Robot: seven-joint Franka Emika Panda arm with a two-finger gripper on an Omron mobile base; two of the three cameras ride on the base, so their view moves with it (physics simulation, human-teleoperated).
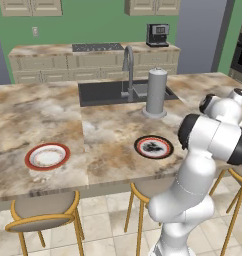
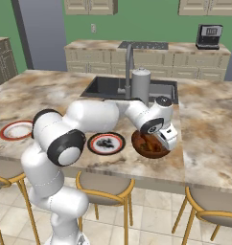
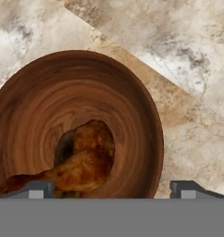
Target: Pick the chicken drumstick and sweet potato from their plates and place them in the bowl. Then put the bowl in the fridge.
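- My end effector (image 3: 112, 189) hangs over the bowl (image 3: 132, 102) with its jaws spread wide and nothing between them; I judge this is the pose of a reach down to grip the bowl's rim.
- The chicken drumstick (image 3: 81, 164) lies inside the bowl, meaty end toward the middle and thin end running to the left edge of the hand view. A darker piece shows just behind it; I cannot tell whether that is the sweet potato or a shadow.
- The bowl sits on the worktop (image 2: 204, 119) near its front edge, just right of the black-rimmed plate (image 2: 106, 143), likely so each transfer stays short.
- Two plates in all: the black-rimmed one carries only a dark pattern or residue at its centre, and the red-rimmed plate (image 1: 47, 156) far to the left is bare.
- One bowl, one drumstick, one grey canister (image 1: 156, 92) beside the sink (image 1: 105, 91).
- Three stools (image 1: 40, 212) stand along the near side.
- To my judgement, what remains is carrying the bowl to the fridge.
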